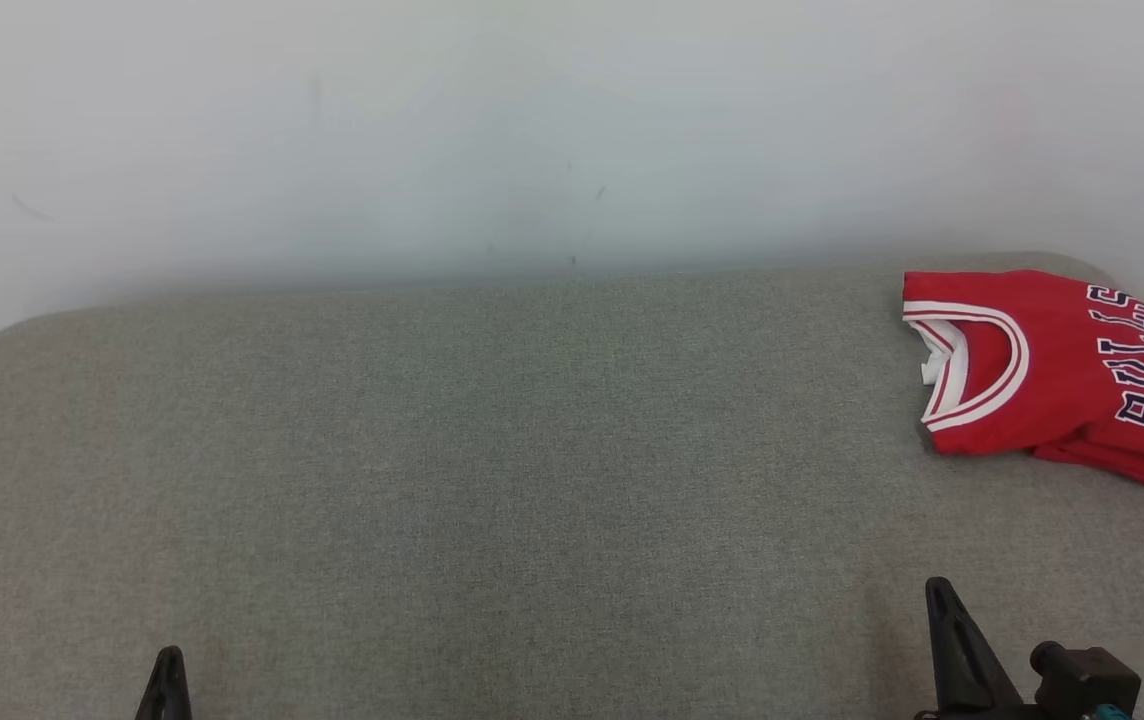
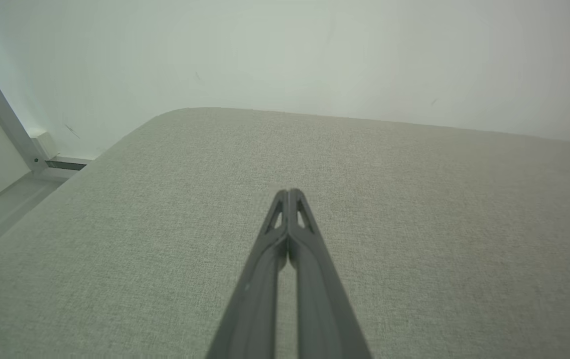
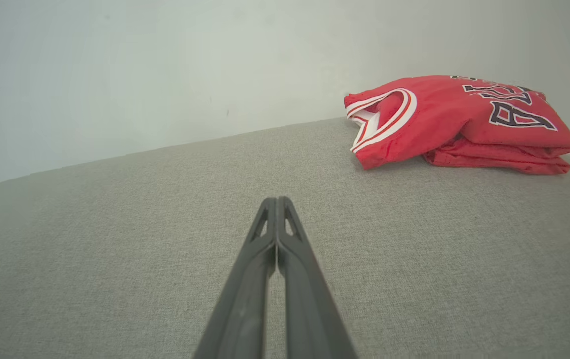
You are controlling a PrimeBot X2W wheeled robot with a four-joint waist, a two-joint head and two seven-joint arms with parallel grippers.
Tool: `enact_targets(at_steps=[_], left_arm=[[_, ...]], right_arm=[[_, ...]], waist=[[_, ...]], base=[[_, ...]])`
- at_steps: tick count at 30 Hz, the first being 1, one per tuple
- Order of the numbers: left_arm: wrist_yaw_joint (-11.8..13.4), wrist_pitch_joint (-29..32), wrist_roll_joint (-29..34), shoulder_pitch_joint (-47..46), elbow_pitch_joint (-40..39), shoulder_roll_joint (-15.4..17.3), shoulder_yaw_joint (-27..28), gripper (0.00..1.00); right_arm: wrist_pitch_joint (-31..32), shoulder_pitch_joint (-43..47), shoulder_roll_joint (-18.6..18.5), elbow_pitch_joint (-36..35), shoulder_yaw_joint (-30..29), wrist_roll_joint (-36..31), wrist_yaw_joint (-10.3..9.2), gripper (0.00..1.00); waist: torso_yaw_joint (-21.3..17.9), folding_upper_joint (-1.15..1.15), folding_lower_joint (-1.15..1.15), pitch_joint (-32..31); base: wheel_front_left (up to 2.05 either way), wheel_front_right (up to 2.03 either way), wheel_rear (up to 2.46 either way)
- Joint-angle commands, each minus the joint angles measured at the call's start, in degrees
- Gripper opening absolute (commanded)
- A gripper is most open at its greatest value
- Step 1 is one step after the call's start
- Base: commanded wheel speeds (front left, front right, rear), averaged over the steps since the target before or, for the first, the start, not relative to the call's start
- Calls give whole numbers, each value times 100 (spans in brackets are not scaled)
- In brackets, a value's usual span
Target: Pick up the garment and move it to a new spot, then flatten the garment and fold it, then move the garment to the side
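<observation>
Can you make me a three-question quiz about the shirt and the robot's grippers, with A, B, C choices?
1. Where on the grey surface does the shirt lie in the head view?
A) far right
B) middle
C) near left

2. What colour is the shirt mostly?
A) blue
B) red
C) green

3. How are the left gripper and right gripper?
A) both open
B) both shut, empty
C) holding the shirt

Answers:
1 A, it lies by the surface's far right edge.
2 B, it is red cloth with white trim.
3 B, each wrist view shows its gripper closed tight, apart from the shirt.
</observation>
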Motion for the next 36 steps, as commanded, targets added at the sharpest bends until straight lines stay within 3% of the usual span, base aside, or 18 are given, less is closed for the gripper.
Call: enact_targets(at_steps=[1,19,36], left_arm=[[-17,49,-352,-160,-60,7,31,0],[-149,384,-2205,-366,-17,-88,18,0],[-244,662,-3556,-547,52,-163,45,0]], right_arm=[[54,-161,1,-81,-30,341,0,0],[426,-310,51,-106,-62,2210,1,0],[723,-439,88,-94,-109,3581,1,0]], waist=[[1,0,0,4],[17,0,0,37],[30,0,0,66]], base=[[0,0,0],[0,0,0],[0,0,0]])
